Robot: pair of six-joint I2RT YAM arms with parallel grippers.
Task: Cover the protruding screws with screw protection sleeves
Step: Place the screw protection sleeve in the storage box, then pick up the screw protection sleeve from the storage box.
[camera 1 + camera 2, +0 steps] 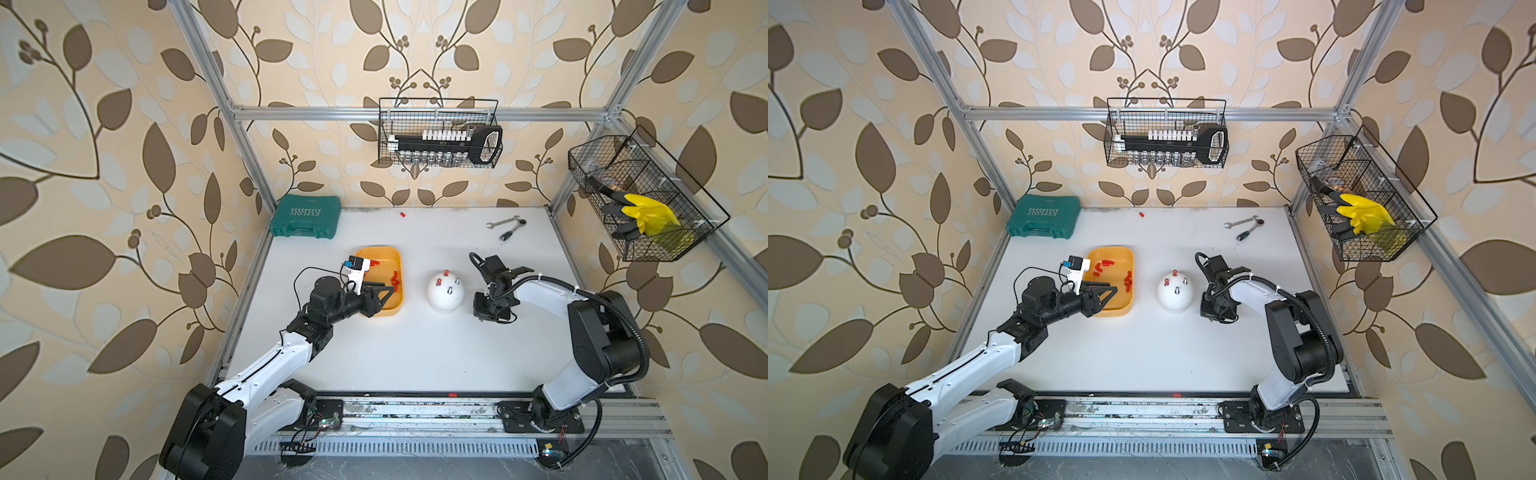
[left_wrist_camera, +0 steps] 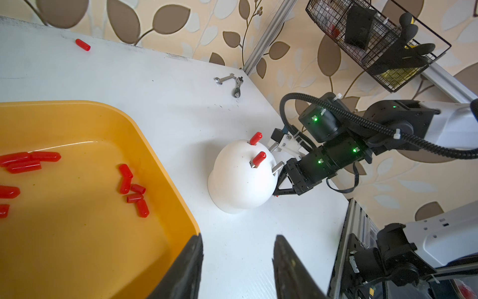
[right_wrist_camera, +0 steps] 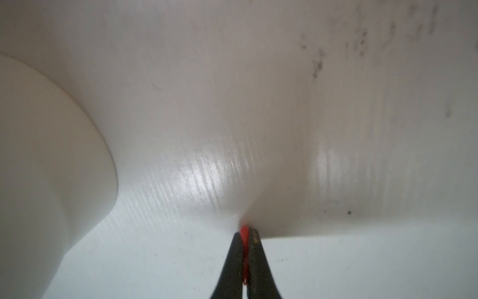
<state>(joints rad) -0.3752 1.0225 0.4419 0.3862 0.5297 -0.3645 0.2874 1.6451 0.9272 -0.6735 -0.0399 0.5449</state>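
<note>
red sleeve (image 3: pixel 244 230) is pinched in the almost closed right claw (image 3: pixel 245 234) beside the white dome (image 2: pixel 238 181), probably to approach a bare screw (image 2: pixel 278 167); left claw (image 2: pixel 238 236) hangs half open, empty.

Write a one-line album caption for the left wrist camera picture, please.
White dome with two red-sleeved screws and two bare ones, beside a yellow tray of loose sleeves.

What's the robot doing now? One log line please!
left end effector: open at tray | right end effector: shut on sleeve beside dome | capped screws: two | bare screws: two
</note>
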